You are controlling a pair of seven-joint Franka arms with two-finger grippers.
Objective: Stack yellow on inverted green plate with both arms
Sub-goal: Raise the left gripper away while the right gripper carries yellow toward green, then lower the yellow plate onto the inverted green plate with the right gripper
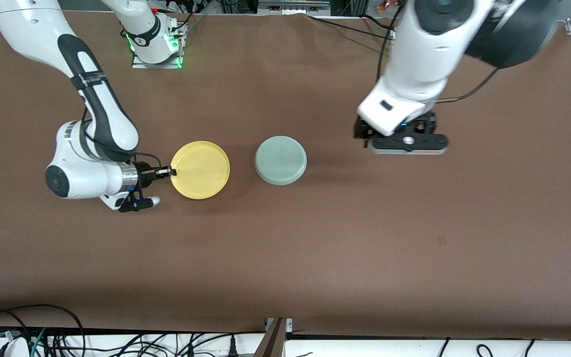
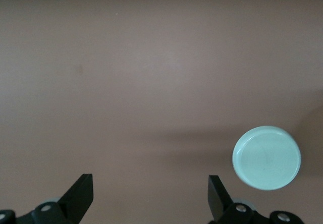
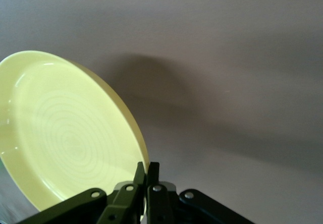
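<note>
The right tool (image 1: pixel 172 172) is seen low at the edge of the round, shallow yellow plastic plate (image 1: pixel 200 169), at the rim that faces the right arm's end of the table (image 1: pixel 315 258). Its two black fingers (image 3: pixel 146 176) are pressed together on that rim, so the plate's edge is pinched between them. In the right wrist view the yellow plate (image 3: pixel 65 133) is shown open side up, with faint concentric rings on its inner face, and it appears tilted against the brown surface; whether its opposite edge touches the table cannot be told.

The left tool (image 1: pixel 407 144) is held up in the air over bare brown table, toward the left arm's end, well apart from both plates. Its black fingers (image 2: pixel 81 193) are spread wide with nothing between them, as is shown in the left wrist view.

The round, pale mint-green plate (image 1: pixel 281 160) lies on the table beside the yellow plate, toward the left arm's end from it, with a clear gap of table between the two. It is turned upside down, so that its flat underside with a faint ring faces up. In the left wrist view the green plate (image 2: pixel 266 157) is seen off to one side of the open fingers, not between them.
</note>
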